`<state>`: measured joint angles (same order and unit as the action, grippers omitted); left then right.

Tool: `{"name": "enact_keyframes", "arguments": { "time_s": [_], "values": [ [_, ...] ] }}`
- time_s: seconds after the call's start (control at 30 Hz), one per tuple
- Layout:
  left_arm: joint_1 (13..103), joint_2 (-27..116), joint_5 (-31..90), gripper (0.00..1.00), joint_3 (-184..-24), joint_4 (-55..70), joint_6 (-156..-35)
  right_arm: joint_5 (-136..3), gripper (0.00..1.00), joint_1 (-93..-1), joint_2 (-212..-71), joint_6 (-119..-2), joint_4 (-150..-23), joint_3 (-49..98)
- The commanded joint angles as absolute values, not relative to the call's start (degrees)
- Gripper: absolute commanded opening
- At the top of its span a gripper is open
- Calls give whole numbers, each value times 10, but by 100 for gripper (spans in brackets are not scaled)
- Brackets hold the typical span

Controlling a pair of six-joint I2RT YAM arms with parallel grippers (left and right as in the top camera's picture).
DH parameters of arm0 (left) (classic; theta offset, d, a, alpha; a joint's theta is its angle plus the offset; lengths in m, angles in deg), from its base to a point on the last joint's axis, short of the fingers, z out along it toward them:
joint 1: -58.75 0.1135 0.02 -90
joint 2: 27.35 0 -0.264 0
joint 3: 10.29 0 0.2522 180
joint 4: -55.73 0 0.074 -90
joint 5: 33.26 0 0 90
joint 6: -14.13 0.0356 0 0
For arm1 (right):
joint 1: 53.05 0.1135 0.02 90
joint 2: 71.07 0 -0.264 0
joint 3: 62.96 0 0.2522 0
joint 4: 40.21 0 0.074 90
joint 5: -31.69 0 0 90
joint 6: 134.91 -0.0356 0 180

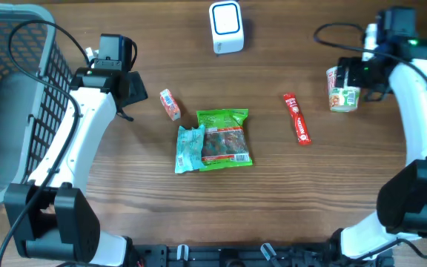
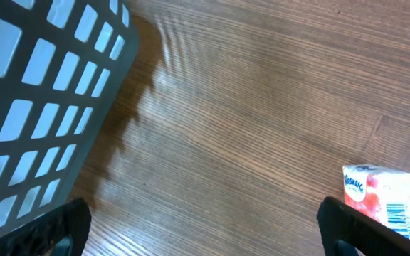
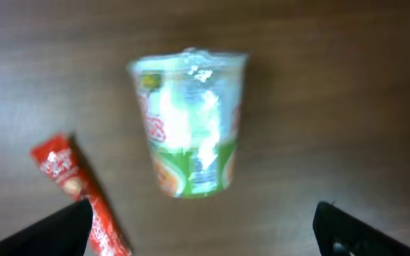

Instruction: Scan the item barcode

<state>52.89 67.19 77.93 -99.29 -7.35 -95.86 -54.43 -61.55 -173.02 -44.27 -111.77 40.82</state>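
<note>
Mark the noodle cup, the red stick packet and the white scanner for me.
noodle cup (image 3: 191,128): right wrist view, middle of its side wall.
red stick packet (image 1: 297,119): overhead view, middle of its length.
white scanner (image 1: 226,22): overhead view, centre of its face.

The left arm (image 1: 87,141) slants up from its base and bends at the wrist, so the left claw (image 1: 111,80) points downward with its jaws spread wide. In its wrist view, only the dark fingertips (image 2: 55,231) show, one in each lower corner. The right arm (image 1: 423,111) arches up and curls inward behind the right claw (image 1: 362,74). That claw also faces down with its jaws wide apart.
</note>
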Motion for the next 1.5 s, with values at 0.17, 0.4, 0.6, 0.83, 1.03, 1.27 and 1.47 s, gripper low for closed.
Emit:
{"name": "enact_keyframes", "arguments": {
  "time_s": [0.17,0.4,0.6,0.83,1.03,1.27,1.47],
  "values": [
    [531,669,787,100,-992,-73,-952,-607,100,-630,-1758,-404,-1010,348],
    [531,669,787,100,-992,-73,-952,-610,100,-630,-1807,-402,-904,297],
    [531,669,787,100,-992,-73,-952,-609,99,-631,-1846,-392,-896,296],
    [531,669,787,100,-992,-73,-952,-582,77,-632,-1850,-394,-926,291],
    [531,669,787,100,-992,-73,-952,-503,77,-647,-1833,-405,-1003,291],
    [531,669,787,100,-992,-73,-952,-471,97,-679,-1825,-420,-1057,293],
    [531,669,787,100,-992,-73,-952,-471,100,-679,-1759,-418,-1074,338]
  ]
}}
